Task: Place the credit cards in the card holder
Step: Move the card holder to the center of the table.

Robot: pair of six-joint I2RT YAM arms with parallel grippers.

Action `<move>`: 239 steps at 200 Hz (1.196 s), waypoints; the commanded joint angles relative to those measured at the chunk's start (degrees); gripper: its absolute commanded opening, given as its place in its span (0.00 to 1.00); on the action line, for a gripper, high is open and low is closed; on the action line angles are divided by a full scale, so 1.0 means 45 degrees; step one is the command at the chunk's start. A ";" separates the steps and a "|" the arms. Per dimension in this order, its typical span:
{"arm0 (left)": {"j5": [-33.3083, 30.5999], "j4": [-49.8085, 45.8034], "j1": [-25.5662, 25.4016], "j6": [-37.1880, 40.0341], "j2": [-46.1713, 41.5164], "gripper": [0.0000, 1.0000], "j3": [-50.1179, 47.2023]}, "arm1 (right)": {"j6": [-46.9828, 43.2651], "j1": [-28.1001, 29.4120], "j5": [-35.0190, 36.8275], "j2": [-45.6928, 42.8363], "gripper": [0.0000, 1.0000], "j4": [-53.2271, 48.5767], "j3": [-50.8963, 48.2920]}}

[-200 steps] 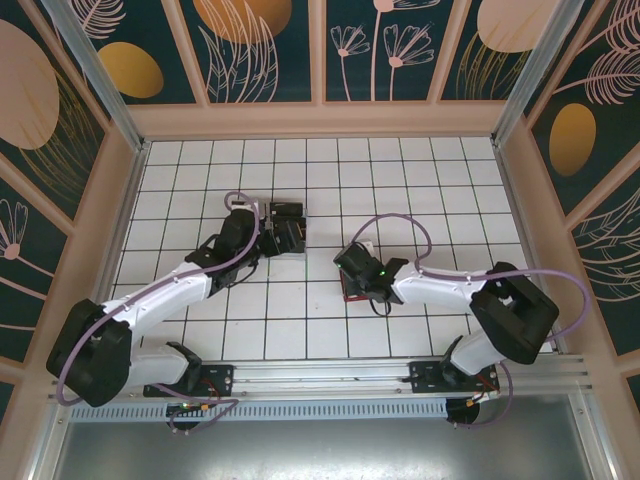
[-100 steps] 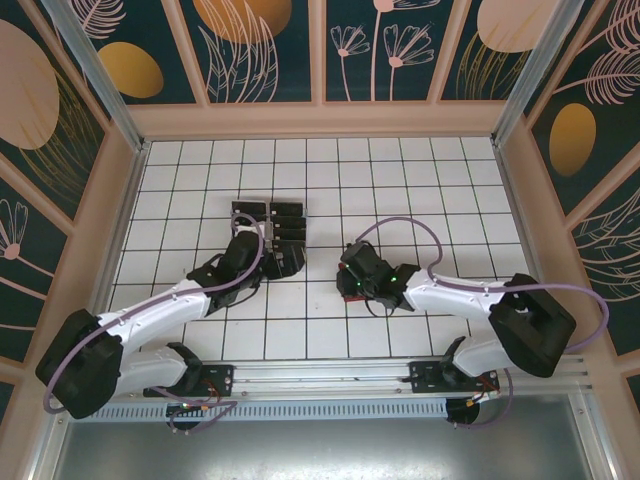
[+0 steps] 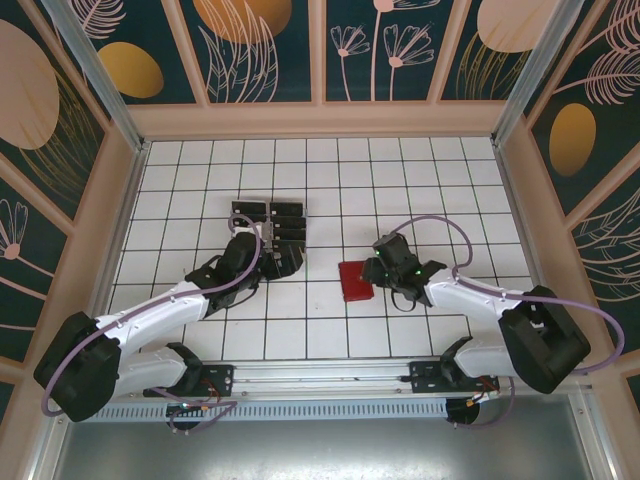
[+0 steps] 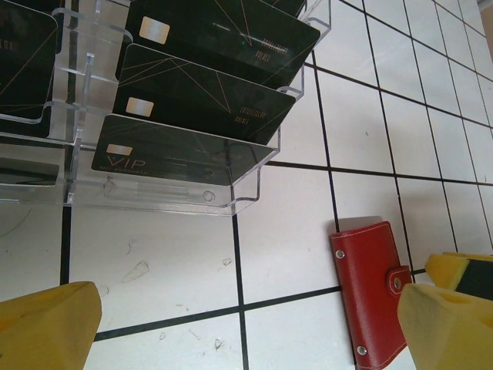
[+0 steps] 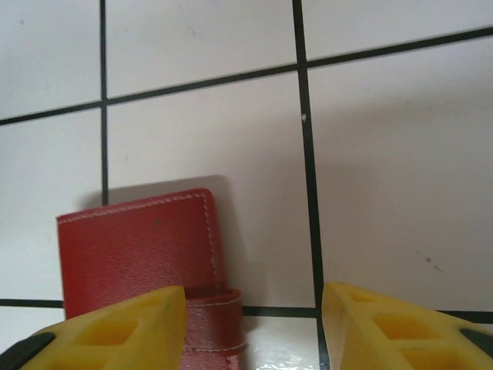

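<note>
My right arm reaches forward and to the left, low over the table (image 3: 330,190). The right gripper (image 3: 380,264) (image 5: 250,327) is just beside the right edge of the wallet (image 3: 354,281) (image 5: 139,247). Its fingers (image 5: 115,331) are spread and pinch nothing; I see bare tile and the wallet's tab between them.

My left arm stretches forward and to the right. The left gripper (image 3: 280,258) (image 4: 246,331) is at the near side of the rack (image 3: 268,212) (image 4: 254,181), also with the fingers wide apart and empty.

The wallet is red and closed, with the tab fastened. It lies flat near the middle of the table, between the two grippers and apart from the rack. The cards (image 3: 287,222) (image 4: 204,100) are black and stand tilted in the steps of the clear rack, one row behind another.

Between the rack and the wallet there are free tiles. The far half of the table and the right side are open too. Wooden walls (image 3: 320,120) close the table on the left, the right and the far side.
</note>
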 commanded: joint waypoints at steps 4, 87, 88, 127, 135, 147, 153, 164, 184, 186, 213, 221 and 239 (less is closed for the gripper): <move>-0.0346 -0.0197 -0.0068 0.0113 -0.0004 0.98 -0.0005 | -0.0292 -0.0120 -0.1223 0.0062 0.49 0.1247 -0.0514; -0.0915 -0.0803 -0.0067 0.0357 -0.0433 0.98 -0.0078 | 0.0546 0.0561 -0.2558 0.0777 0.30 0.2946 -0.0951; -0.0925 -0.0799 -0.0060 0.0357 -0.0434 0.98 -0.0080 | 0.0568 0.0580 -0.2553 0.0784 0.30 0.2954 -0.0942; -0.0963 -0.1155 -0.0070 0.0456 -0.0623 0.99 -0.0254 | 0.1184 0.1755 -0.2312 0.1411 0.25 0.3245 -0.0513; -0.1066 -0.1251 -0.0070 0.0489 -0.0733 0.99 -0.0312 | 0.1296 0.2004 -0.2223 0.1580 0.25 0.3311 -0.0386; -0.1216 -0.1331 -0.0070 0.0494 -0.0911 0.98 -0.0394 | 0.1407 0.2323 -0.2143 0.1901 0.25 0.3395 -0.0192; -0.1314 -0.1375 -0.0078 0.0477 -0.0988 0.98 -0.0395 | 0.1408 0.2452 -0.2138 0.2054 0.25 0.3411 -0.0085; -0.1586 -0.1500 -0.0066 0.0428 -0.1125 0.98 -0.0348 | 0.1355 0.2602 -0.2090 0.2312 0.25 0.3297 0.0189; -0.2498 -0.1763 -0.0047 0.0350 -0.1370 0.99 -0.0073 | 0.1212 0.2728 -0.1849 0.2284 0.36 0.2875 0.0559; -0.2616 -0.1809 -0.0052 0.0356 -0.1387 0.99 -0.0026 | 0.1204 0.2728 -0.1822 0.2254 0.37 0.2843 0.0582; -0.3255 -0.2185 0.0738 0.0886 -0.1143 0.99 0.0837 | 0.1005 0.2711 -0.1397 0.1632 0.48 0.2106 0.0886; -0.2990 -0.2102 0.1308 0.1035 -0.1057 0.99 0.1011 | 0.0935 0.2709 -0.1166 0.1468 0.49 0.1877 0.0950; -0.2791 -0.1811 0.2464 0.1532 -0.0899 0.99 0.1396 | 0.0881 0.2656 -0.0882 0.1049 0.51 0.1568 0.0966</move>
